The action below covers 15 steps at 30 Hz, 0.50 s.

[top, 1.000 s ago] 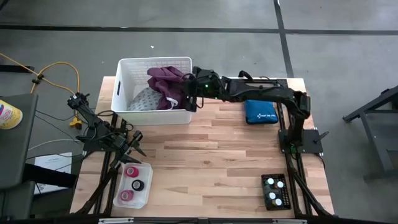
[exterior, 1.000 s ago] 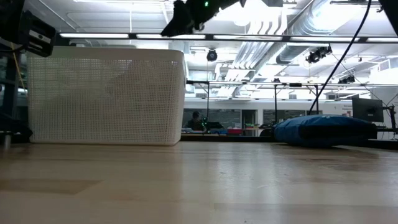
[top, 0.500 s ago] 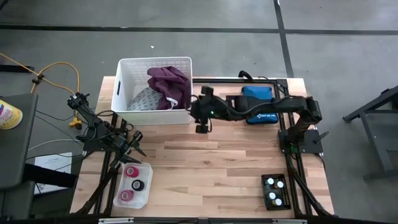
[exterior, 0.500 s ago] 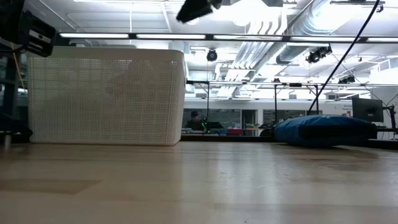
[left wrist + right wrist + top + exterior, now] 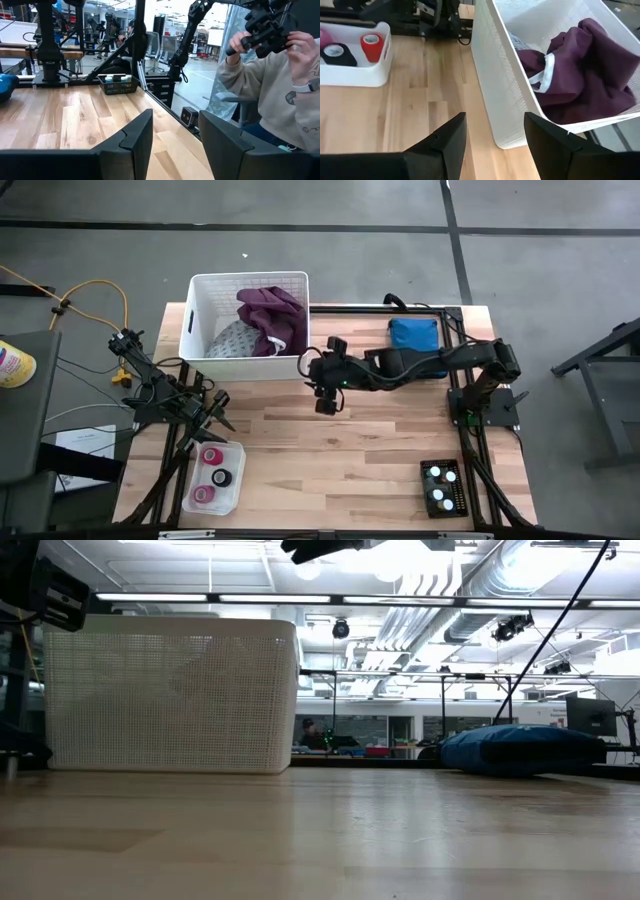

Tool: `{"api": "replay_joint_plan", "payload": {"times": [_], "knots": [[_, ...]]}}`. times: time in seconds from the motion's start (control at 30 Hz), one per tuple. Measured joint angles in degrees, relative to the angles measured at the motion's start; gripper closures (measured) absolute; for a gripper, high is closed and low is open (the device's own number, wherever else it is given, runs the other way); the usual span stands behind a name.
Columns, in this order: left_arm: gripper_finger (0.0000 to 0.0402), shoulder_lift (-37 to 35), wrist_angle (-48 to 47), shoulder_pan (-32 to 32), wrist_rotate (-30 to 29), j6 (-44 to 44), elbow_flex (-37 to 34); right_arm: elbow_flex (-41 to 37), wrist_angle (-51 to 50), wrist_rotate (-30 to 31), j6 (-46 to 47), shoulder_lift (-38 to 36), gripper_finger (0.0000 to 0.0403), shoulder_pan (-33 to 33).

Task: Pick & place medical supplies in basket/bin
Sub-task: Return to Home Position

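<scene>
- basket (image 5: pixel 197 320): one, white, at the table's (image 5: pixel 350 450) far left. i count two garments inside: one purple (image 5: pixel 270 315) heaped on the right, one grey dotted (image 5: pixel 230 340) beneath and to its left.
- tape rolls: three, in one white tray (image 5: pixel 238 450) at the near left corner, well apart from the basket: one red (image 5: pixel 212 456), one black (image 5: pixel 222 477), one pink (image 5: pixel 203 496).
- vials: white-capped, upright in one dark rack (image 5: pixel 443 487) at the near right corner. i cannot fix the count from above.
- pouch (image 5: pixel 415 335): one, blue, lying flat at the far right, beside the basket but apart from it.
- right gripper (image 5: pixel 323 378): one, raised above the table just off the basket's near right corner. its wrist view shows the fingers spread and nothing between them.
- left gripper (image 5: pixel 215 406): one, parked at the left edge, between basket and tray. fingers parted, empty.
- person (image 5: pixel 270 85): one, seated beyond the table in the left wrist view, holding a dark device in both hands.
</scene>
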Motion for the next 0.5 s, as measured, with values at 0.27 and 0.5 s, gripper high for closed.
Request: {"api": "replay_joint_plan", "payload": {"times": [0.27,0.5], "knots": [[0.0249,0.0,0.0,0.0,0.0,0.0,0.0,0.0,0.0,0.0,2.8,0.0,0.0216,0.0],[0.0249,0.0,0.0,0.0,0.0,0.0,0.0,-0.6,-0.1,0.0,4.0,0.0,0.0216,-0.3]]}}
